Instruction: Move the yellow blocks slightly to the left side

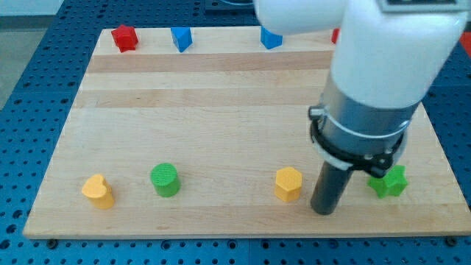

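A yellow hexagon block (288,183) sits near the board's bottom edge, right of centre. A yellow heart-shaped block (98,191) lies at the bottom left. My tip (324,210) rests on the board just to the right of the yellow hexagon, a small gap between them. The arm's white and grey body covers the view's upper right.
A green cylinder (165,179) stands right of the yellow heart. A green star (388,182) lies right of my tip. At the view's top edge sit a red block (125,37), two blue blocks (181,38) (270,38), and a red sliver (335,35). The wooden board (221,110) rests on a blue pegboard.
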Action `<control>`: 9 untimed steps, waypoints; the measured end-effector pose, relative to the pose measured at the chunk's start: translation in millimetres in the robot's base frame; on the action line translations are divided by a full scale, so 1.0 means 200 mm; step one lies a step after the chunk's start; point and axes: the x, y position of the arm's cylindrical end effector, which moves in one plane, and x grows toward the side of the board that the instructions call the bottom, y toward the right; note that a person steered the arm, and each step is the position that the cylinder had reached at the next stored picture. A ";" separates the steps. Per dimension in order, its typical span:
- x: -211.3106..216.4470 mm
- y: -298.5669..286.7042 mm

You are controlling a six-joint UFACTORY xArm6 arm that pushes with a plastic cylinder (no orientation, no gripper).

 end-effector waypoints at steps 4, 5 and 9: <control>0.07 -0.85; 0.03 -1.03; -0.05 -1.62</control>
